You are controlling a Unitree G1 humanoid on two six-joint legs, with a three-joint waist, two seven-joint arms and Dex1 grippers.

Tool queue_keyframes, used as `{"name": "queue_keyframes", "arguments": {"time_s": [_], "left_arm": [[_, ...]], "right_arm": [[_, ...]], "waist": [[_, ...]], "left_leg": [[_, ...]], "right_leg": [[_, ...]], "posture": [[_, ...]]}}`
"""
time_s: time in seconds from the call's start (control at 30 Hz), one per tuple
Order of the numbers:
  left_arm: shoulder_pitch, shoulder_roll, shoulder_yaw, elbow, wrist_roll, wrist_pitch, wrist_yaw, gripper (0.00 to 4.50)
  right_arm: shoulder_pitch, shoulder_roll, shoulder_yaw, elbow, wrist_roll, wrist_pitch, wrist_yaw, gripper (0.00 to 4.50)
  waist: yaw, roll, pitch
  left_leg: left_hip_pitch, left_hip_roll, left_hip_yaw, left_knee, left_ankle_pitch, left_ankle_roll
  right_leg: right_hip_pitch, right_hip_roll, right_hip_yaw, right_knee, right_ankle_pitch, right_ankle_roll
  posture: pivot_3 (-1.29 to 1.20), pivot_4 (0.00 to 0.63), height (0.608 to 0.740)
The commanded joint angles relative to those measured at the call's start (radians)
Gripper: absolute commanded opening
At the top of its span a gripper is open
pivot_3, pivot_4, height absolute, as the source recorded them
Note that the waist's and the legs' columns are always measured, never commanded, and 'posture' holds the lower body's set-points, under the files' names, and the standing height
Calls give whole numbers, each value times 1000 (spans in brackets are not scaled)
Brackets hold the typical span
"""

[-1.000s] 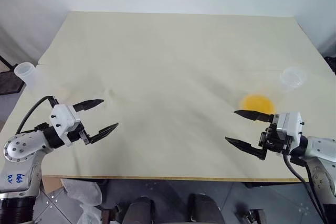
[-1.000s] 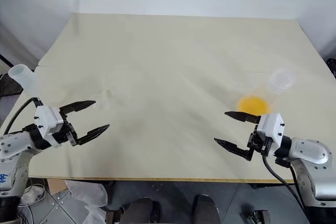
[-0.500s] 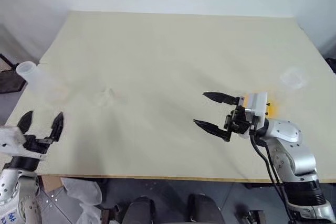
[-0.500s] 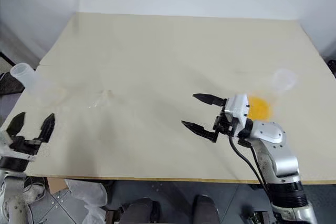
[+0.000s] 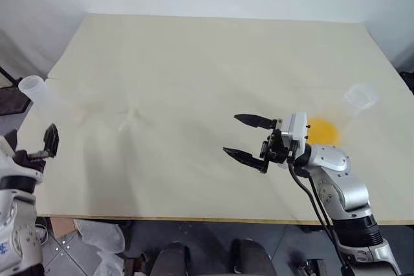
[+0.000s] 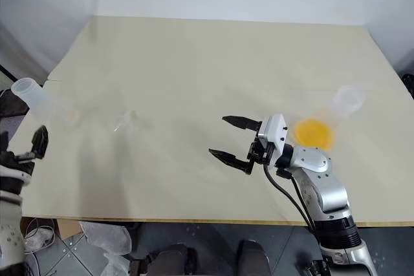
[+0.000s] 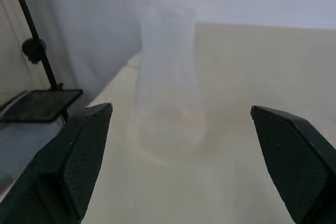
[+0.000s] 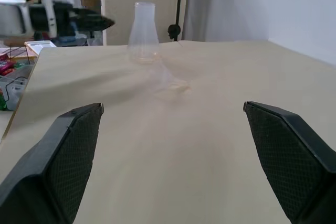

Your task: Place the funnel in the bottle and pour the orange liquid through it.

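The clear bottle [image 5: 40, 95] stands at the table's left edge, and also shows in the left wrist view as the bottle [image 7: 168, 77]. My left gripper [image 5: 26, 148] hangs open just inside that edge, pointing at the bottle, a short way from it. The funnel [image 5: 129, 118], almost invisible, lies on the table right of the bottle. The orange liquid [image 5: 321, 130] pools in a clear flask [image 5: 359, 95] at the right. My right gripper [image 5: 231, 134] is open and empty over the table's middle, left of the liquid, pointing toward the funnel [image 8: 169, 81].
The pale table [image 5: 207, 50] has its front edge close below both grippers. A black stand [image 7: 35, 50] and a dark tray [image 7: 39, 104] sit beyond the left edge. Plastic bags [image 5: 100, 234] lie on the floor under the front left corner.
My left gripper swung left over the table and turned toward the bottle. My right gripper moved left from beside the orange liquid toward the table's middle. Both stayed open.
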Motion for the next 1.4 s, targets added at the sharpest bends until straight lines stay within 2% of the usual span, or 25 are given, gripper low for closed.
{"name": "queue_keyframes", "arguments": {"time_s": [0.03, 0.33, 0.6, 0.77, 0.87, 1.03, 1.17, 1.33, 1.37, 1.4], "left_arm": [[-65, 46, 7, 28, 21, 37, 44, 4500], [-349, 199, -94, 380, 95, 35, -29, 4500], [-497, 233, -149, 573, 143, -46, -85, 4500], [-529, 241, -167, 622, 160, -70, -106, 4500], [-538, 242, -166, 639, 164, -88, -110, 3830], [-540, 247, -169, 647, 170, -95, -120, 2341], [-557, 240, -160, 631, 145, -138, -158, 2330], [-600, 213, -184, 534, 43, -162, -339, 2330], [-607, 209, -207, 501, 13, -137, -398, 2330], [-617, 203, -279, 423, -45, -77, -526, 2330]], "right_arm": [[7, 10, -10, -29, 5, -19, -9, 4479], [9, 30, 6, -60, -4, -18, -27, 4479], [17, 33, 9, -86, -5, -14, -53, 4479], [30, 33, 8, -95, -8, -15, -65, 4479], [41, 35, 6, -100, -10, -19, -76, 4500], [56, 41, 13, -105, -16, -26, -84, 4500], [64, 44, 8, -107, -23, -31, -94, 4500], [98, 20, -26, -136, -25, -32, -113, 4500], [114, 8, -43, -148, -21, -30, -117, 4500], [154, -20, -86, -168, -19, -28, -121, 4500]], "waist": [[-1, 0, 0], [1, 0, 0], [-4, 0, 0], [-4, 0, 0], [-4, 0, 0], [-4, 0, 0], [-4, 0, 0], [2, -2, 1], [3, -2, 0], [7, -2, 1]], "left_leg": [[0, 0, 0, 0, 0, 0], [0, -1, 0, -1, 0, -1], [-1, 0, 0, -1, 0, -1], [-1, 0, 1, -1, 0, -1], [-1, 0, 1, -1, 0, -1], [-1, 0, 1, -1, 0, -1], [-1, 0, 1, 0, 0, -1], [-3, -1, 1, 1, 0, -1], [-3, -1, 1, 1, 0, -1], [-3, -1, 1, 1, 0, -1]], "right_leg": [[-1, 0, 0, 0, 0, 0], [-1, 0, -1, 1, 0, 0], [-2, 0, -3, 1, 0, 0], [-2, 0, -4, 2, 0, 0], [-2, 0, -4, 2, 0, 0], [-2, 0, -4, 3, 0, 0], [-2, 0, -4, 3, 0, 0], [-2, 0, -5, 3, 0, 0], [-2, 0, -5, 3, 0, 0], [-2, 0, -5, 3, 0, 0]], "posture": [[0, 150, 740], [0, 150, 740], [0, 150, 740], [0, 150, 740], [0, 150, 740], [0, 150, 740], [0, 150, 740], [0, 150, 740], [0, 150, 740], [0, 150, 740]]}}
